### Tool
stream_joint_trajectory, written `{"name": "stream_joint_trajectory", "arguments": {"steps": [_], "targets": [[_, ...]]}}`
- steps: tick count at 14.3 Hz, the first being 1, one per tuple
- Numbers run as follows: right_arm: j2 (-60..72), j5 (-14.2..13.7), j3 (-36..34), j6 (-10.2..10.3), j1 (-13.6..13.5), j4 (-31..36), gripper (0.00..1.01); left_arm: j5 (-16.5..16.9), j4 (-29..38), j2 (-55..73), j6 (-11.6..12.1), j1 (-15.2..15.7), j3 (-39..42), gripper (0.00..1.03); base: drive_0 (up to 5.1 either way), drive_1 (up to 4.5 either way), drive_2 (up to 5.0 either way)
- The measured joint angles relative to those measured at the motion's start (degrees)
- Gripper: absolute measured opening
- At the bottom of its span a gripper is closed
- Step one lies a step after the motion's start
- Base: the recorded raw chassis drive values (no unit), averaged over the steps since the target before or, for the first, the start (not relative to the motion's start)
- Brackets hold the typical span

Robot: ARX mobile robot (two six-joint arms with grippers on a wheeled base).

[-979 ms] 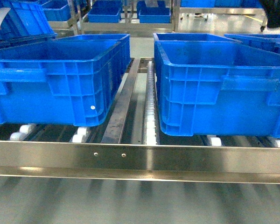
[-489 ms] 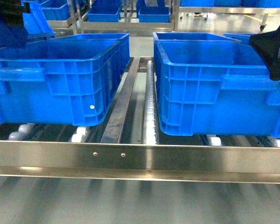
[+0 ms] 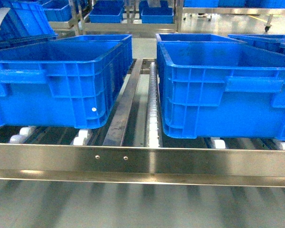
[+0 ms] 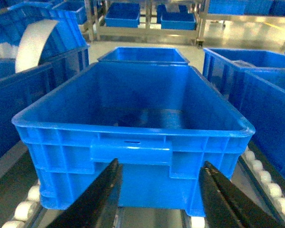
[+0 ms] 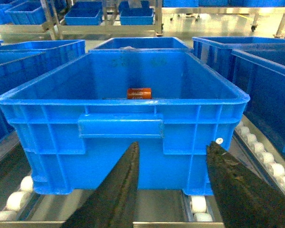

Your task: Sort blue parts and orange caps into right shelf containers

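Orange cap (image 5: 139, 93) lies inside the crate (image 5: 121, 127) beyond the right tool (image 5: 173, 185), fingers spread apart.

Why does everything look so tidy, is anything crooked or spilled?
Nothing stands out. The crates sit straight on the shelf rollers. One orange cap lies on its side inside a crate, where it belongs. Both grippers are open and empty.

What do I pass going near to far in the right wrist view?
End effector fingers, open → rollers → crate front wall → orange cap inside it → second crate → far racks.
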State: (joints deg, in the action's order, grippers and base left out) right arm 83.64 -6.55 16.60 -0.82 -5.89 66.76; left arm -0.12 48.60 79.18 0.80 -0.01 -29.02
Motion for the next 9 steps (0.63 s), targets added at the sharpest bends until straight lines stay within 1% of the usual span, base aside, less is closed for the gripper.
{"name": "stream_joint_trajectory", "arguments": {"steps": [2, 3, 4, 5, 6, 9], "targets": [[-5.81, 1.55, -4.39, 0.02, 0.7, -2.03, 0.16, 0.07, 2.45, -6.29, -0.42, 0.0, 5.33, 0.21, 0.0, 0.0, 0.0], [-8.9, 2.05, -6.4, 0.02, 1.53, -3.54, 0.03, 0.07, 2.43, -8.28, -0.42, 0.0, 8.66, 0.08, 0.0, 0.0, 0.0], [-13.22, 2.4, -8.46, 0.22, 2.25, -5.49, 0.02, 0.09, 2.03, -10.49, -0.59, 0.0, 12.57, 0.02, 0.0, 0.0, 0.0], [-17.9, 6.12, -10.29, 0.24, 5.55, -8.28, 0.02, 0.09, 1.86, -14.43, -0.59, 0.0, 15.41, 0.02, 0.0, 0.0, 0.0], [-21.64, 6.05, -11.69, 0.37, 6.21, -10.71, 0.02, 0.02, 1.27, -17.64, -0.59, 0.0, 17.2, 0.02, 0.0, 0.0, 0.0], [-31.5, 6.36, -14.03, 0.39, 6.16, -17.99, 0.02, 0.09, -2.51, -25.24, -0.59, 0.0, 22.03, 0.02, 0.0, 0.0, 0.0]]}}
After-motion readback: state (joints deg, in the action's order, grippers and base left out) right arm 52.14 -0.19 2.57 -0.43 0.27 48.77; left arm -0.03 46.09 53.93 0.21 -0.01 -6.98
